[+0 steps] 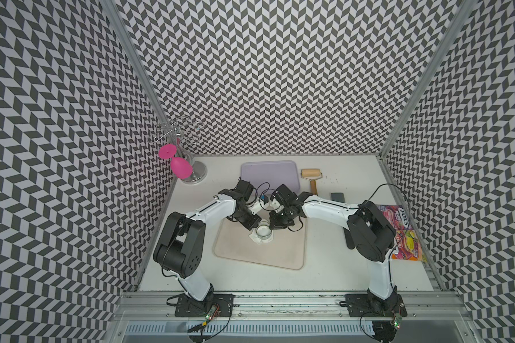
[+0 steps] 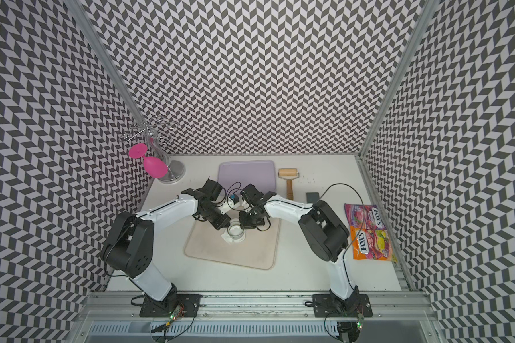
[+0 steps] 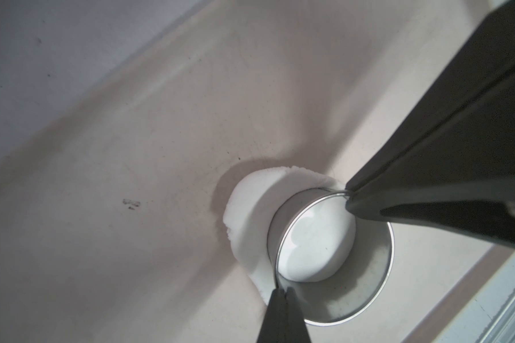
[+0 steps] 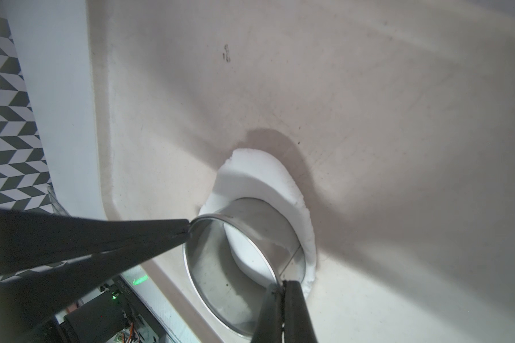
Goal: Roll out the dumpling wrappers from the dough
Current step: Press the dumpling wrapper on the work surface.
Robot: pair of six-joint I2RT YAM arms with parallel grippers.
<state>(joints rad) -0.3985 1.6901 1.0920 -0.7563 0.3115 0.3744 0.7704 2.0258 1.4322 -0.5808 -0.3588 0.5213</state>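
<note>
Both left hand (image 1: 255,227), right hand (image 1: 272,226) pinch shiny metal ring (image 3: 369,285) on matte dough (image 3: 250,202).

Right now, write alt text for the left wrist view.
A metal ring cutter stands on flattened white dough on a beige tray, dough showing inside it and beyond one side. The left gripper and right gripper, both shut, pinch its thin rim at two separate spots.
</note>
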